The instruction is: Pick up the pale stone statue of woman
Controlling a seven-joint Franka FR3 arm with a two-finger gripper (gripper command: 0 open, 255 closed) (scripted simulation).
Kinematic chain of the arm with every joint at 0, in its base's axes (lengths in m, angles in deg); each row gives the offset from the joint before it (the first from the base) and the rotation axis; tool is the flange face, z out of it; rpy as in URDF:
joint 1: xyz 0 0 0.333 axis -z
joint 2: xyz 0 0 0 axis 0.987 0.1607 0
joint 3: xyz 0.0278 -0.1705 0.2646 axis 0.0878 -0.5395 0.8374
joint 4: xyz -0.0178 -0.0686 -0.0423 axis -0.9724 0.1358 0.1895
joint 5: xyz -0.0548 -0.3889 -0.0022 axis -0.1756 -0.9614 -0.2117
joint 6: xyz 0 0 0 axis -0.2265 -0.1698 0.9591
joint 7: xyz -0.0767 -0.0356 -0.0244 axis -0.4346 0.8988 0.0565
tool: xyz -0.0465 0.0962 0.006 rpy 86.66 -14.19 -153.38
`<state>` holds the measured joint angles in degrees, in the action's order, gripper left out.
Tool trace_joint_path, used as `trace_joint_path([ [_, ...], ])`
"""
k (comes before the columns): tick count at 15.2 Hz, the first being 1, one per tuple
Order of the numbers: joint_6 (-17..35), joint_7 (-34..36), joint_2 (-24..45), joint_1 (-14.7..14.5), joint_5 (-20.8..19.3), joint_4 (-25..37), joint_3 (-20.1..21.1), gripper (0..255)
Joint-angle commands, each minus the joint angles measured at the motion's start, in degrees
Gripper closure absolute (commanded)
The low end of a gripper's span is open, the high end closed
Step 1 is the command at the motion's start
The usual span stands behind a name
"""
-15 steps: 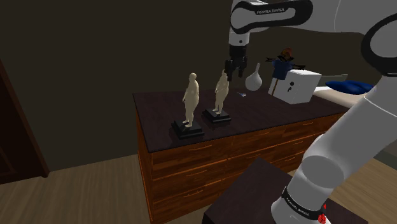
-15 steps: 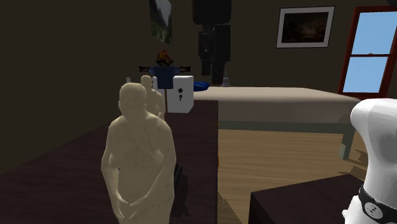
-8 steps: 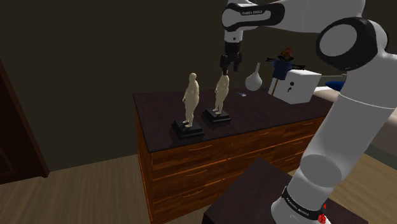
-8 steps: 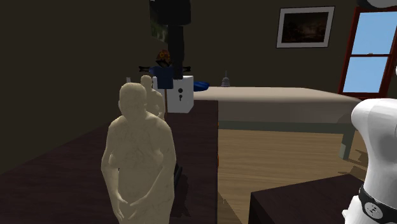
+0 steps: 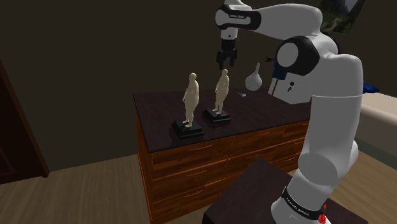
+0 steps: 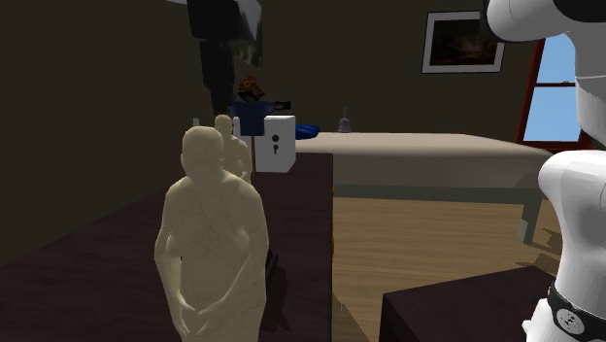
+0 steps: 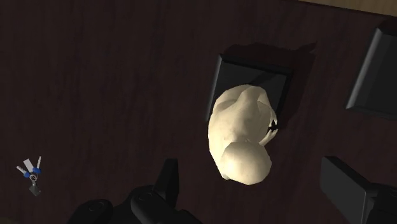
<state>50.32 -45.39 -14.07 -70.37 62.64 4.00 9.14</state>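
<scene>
My gripper (image 5: 227, 61) hovers with its fingers spread wide, clasping nothing. Directly beneath it I see the pale statue (image 5: 222, 93) standing upright on a black base on the dark surface (image 5: 273, 109).

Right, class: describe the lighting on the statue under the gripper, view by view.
Shoulder view: dim, the statue pale against the dark dresser top. Second exterior view: dim, the window the brightest patch. Wrist view: the statue bright, its black base nearly lost against the top.
</scene>
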Motion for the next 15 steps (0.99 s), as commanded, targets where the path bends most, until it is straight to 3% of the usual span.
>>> trace_joint_path([
  [1,1.07,0.06,0.85,0.16,0.18,-0.13,-0.01,0],
  [8,6.19,0.8,-0.83,-0.17,-0.16,-6.96,0.06,0],
  [9,6.27,0.79,-0.86,-0.16,-0.16,-7.07,0.05,255],
  [15,6.14,0.75,-0.64,-0.13,-0.13,-6.72,0.05,255],
])
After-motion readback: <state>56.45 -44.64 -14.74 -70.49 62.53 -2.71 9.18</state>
